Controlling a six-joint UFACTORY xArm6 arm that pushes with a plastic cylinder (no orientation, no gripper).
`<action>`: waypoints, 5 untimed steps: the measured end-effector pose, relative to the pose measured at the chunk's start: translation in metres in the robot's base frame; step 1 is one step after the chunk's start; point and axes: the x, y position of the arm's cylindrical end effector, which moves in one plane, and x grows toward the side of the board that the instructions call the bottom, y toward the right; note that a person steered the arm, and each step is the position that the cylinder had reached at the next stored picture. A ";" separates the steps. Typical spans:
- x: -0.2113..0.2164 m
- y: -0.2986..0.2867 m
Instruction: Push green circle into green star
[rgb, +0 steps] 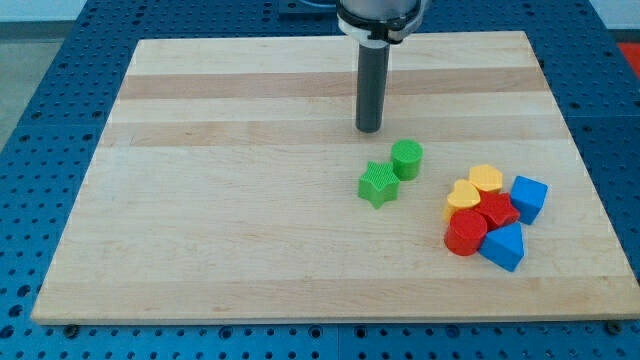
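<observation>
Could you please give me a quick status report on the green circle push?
My tip sits above-left of green circle, clear of it. Green circle appears to touch green star. Nothing between them; red, yellow, blue cluster off to the view's right.

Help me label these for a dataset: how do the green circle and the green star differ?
Shape: the green circle is a round cylinder; the green star has pointed arms. Place: the circle lies toward the view's upper right of the star, touching it or nearly so. My tip is nearer the circle than the star. Both are the same green, similar in size, resting on the board.
</observation>
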 end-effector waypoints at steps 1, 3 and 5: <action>-0.018 0.004; -0.042 0.023; 0.012 0.048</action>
